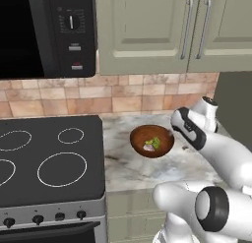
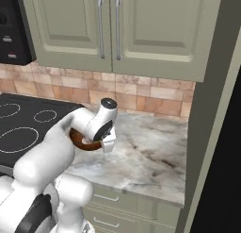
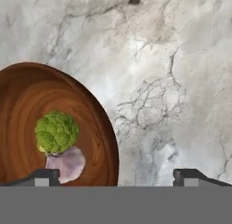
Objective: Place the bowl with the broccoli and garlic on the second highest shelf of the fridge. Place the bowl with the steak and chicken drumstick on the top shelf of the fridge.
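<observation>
A round reddish-brown wooden bowl (image 3: 27, 100) shows darker ringed grain inside. In it sits a bright, light-green broccoli floret (image 3: 56, 131) beside a pale lilac-white garlic clove (image 3: 69, 163). The table (image 3: 181, 82) is off-white marble with grey and brownish veins. Behind it runs a backsplash of tan and pinkish square tiles (image 1: 123, 94), under sage-green cabinet doors (image 1: 142, 30) with silver handles. The black stovetop (image 1: 49, 158) carries white ring outlines.

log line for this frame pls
phase: approach | gripper: open, above counter | target: wooden bowl, broccoli and garlic inside | held: nothing
</observation>
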You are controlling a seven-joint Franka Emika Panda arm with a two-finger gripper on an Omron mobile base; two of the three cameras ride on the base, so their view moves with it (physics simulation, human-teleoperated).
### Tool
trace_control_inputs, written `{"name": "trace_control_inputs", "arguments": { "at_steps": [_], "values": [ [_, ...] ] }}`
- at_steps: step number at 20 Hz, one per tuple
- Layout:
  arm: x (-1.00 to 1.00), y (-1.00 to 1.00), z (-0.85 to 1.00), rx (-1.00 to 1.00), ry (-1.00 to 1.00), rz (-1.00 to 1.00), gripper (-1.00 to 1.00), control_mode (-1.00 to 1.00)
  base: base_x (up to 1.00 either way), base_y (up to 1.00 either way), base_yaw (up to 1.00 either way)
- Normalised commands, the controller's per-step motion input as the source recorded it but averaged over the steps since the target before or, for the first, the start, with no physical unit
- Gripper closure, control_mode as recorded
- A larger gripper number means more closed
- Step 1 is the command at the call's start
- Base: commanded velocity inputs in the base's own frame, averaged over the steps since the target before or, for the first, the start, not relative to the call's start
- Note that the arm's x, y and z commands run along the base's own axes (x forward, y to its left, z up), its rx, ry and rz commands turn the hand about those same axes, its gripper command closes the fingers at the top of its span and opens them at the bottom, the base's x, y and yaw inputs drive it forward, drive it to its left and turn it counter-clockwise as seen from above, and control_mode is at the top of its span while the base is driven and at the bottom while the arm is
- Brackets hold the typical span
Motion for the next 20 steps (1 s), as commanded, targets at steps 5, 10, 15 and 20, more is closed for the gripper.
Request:
{"name": "trace_control_inputs", "arguments": {
  "at_steps": [5,10,15,20],
  "values": [
    [0.39,0.09,-0.61,0.0,0.0,0.04,-1.0,-1.0,0.0,0.0,0.0],
    [0.25,0.17,-0.45,-0.01,0.0,0.01,1.0,-1.0,0.0,0.0,0.0],
    [0.07,0.13,-0.15,-0.02,0.01,0.0,1.0,-1.0,0.0,0.0,0.0],
    [-0.16,0.13,0.01,-0.01,-0.02,0.01,1.0,-1.0,0.0,0.0,0.0]
  ]
}}
